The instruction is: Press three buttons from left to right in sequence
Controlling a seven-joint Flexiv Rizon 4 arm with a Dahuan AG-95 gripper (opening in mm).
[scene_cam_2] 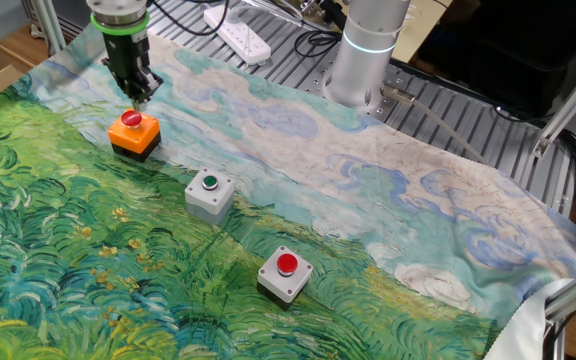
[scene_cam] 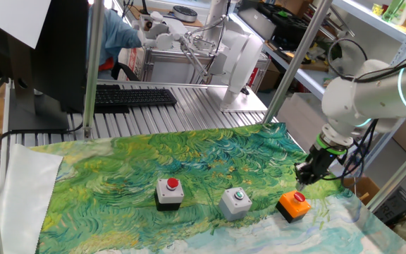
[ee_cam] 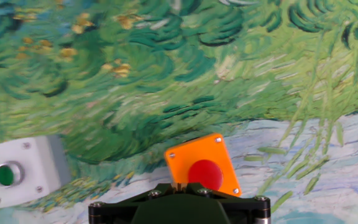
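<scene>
One fixed view shows the gripper (scene_cam: 306,174), jaws pressed together, just above the orange box (scene_cam: 293,206) near the surface's right edge (last in the row after the black-and-white box (scene_cam: 169,193) and grey box (scene_cam: 235,202)); judging by position, only this final press is in hand.

Desk (scene_cam: 189,95): ribbed aluminium top, mostly covered by a green/blue painted-swirl cloth (scene_cam: 189,159). On the cloth, in a rough row: black-and-white box with red button (scene_cam: 169,192), grey box with green button (scene_cam: 236,202), orange box with red button (scene_cam: 293,206). Black keyboard (scene_cam: 132,97) sits on bare metal behind the cloth.
</scene>
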